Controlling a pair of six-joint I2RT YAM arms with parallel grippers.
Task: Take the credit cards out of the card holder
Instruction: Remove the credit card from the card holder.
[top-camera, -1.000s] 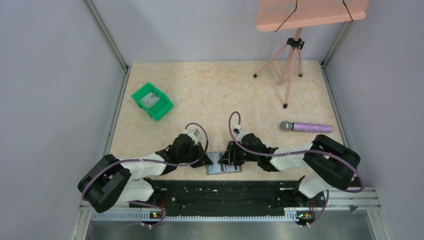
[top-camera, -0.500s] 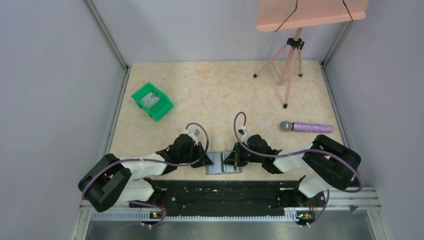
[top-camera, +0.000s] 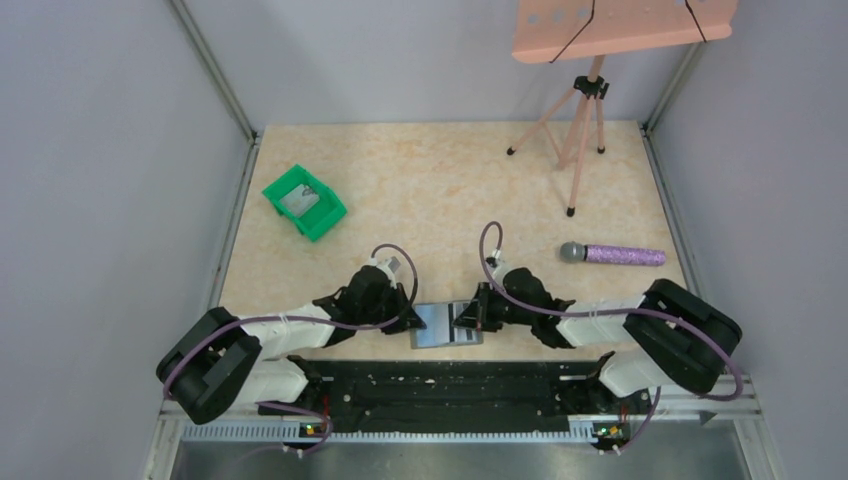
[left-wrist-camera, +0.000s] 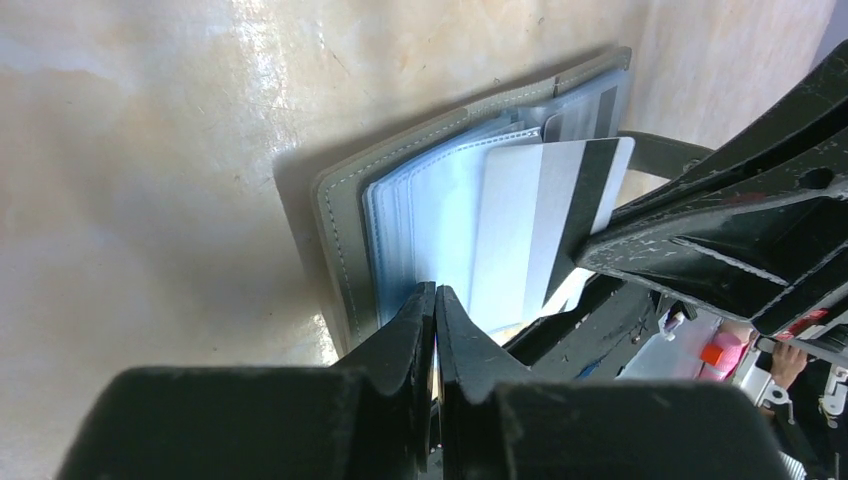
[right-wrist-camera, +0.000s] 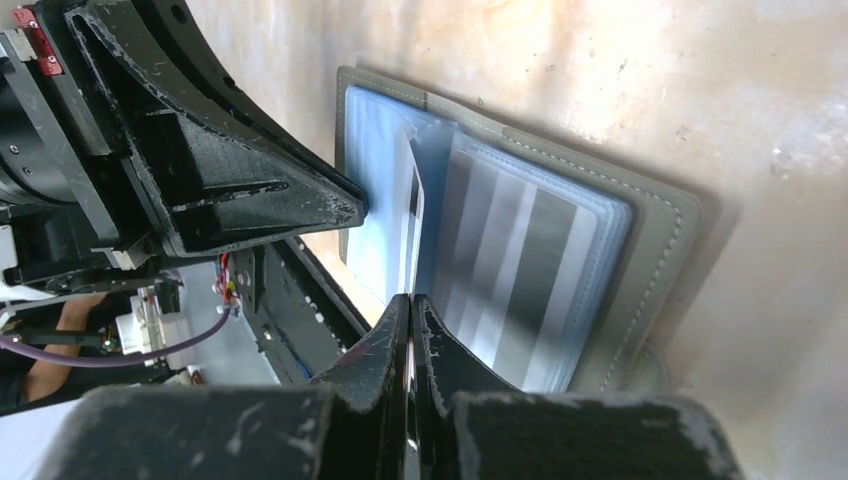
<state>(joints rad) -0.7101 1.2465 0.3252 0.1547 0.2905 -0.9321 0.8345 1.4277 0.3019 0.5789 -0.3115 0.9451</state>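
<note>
Grey card holder (top-camera: 436, 331) lies open at the near edge of the beige table (top-camera: 430, 190), with the left gripper (top-camera: 410, 314) and right gripper (top-camera: 467, 320) meeting over it

Left wrist: the jaws are pressed together on the holder's clear sleeves (left-wrist-camera: 430, 210), and a striped credit card (left-wrist-camera: 560, 215) reaches toward the right fingers (left-wrist-camera: 700, 240)

Right wrist: the jaws are pinched tight on that card's edge

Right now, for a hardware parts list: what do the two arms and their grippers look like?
The left arm and right arm match: white links between bulky black joints, a purple cable looping to each wrist. The left gripper and right gripper are black, their fingers wedge-shaped, tapering to thin tips, scuffed with pale specks.
</note>
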